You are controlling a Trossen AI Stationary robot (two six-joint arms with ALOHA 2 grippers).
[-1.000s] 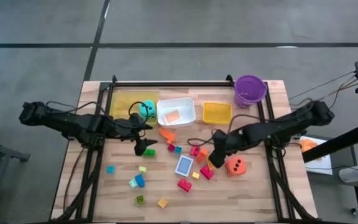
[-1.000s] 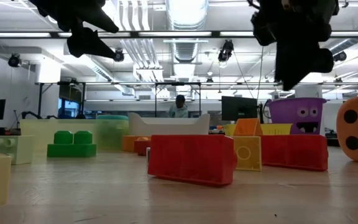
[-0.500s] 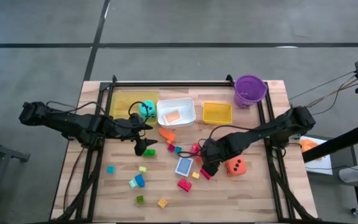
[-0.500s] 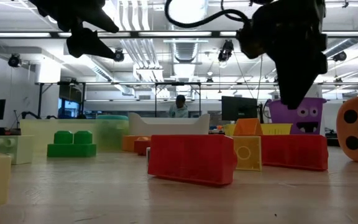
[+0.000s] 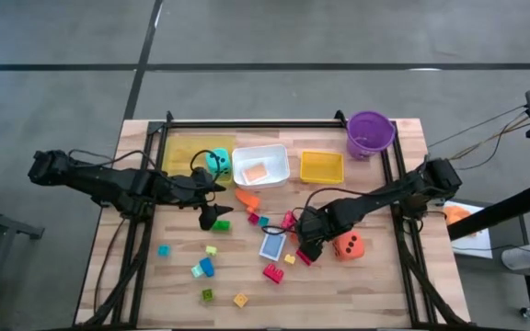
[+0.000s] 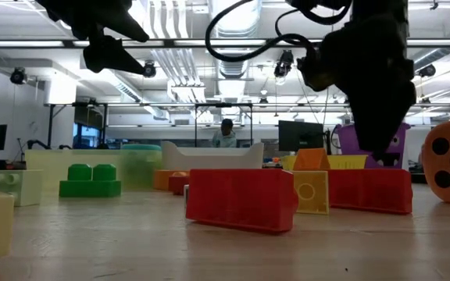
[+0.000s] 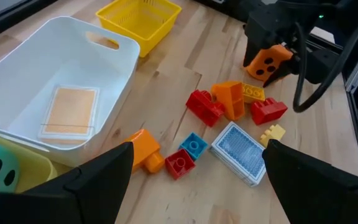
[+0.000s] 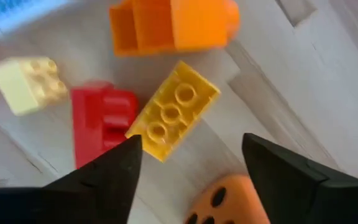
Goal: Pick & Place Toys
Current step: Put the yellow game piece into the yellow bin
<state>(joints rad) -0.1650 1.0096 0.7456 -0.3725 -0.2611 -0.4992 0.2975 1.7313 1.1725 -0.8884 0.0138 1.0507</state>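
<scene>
My right gripper (image 5: pixel 307 243) is open and hovers low over a cluster of bricks beside the orange dotted die (image 5: pixel 348 245). In its wrist view its fingers stand on either side of a yellow brick (image 8: pixel 173 111), without touching it. An orange brick (image 8: pixel 173 23), a red brick (image 8: pixel 98 127) and a pale yellow brick (image 8: pixel 27 87) lie around the yellow one on the table. My left gripper (image 5: pixel 215 217) is open and empty above the table's left middle. A blue card (image 7: pixel 241 146) lies flat near the cluster. The teal die (image 5: pixel 217 163) sits in the pale yellow tray.
A white tray (image 5: pixel 261 152) holds an orange card (image 7: pixel 70 112). A yellow basket (image 5: pixel 321 167) and a purple bucket (image 5: pixel 370 132) stand at the far edge. Loose bricks (image 5: pixel 204 268) lie near the front left. A black frame borders the table.
My right gripper has moved toward the table's near edge and a little left, and has come down toward the brick cluster beside the orange die. The bricks have not moved.
</scene>
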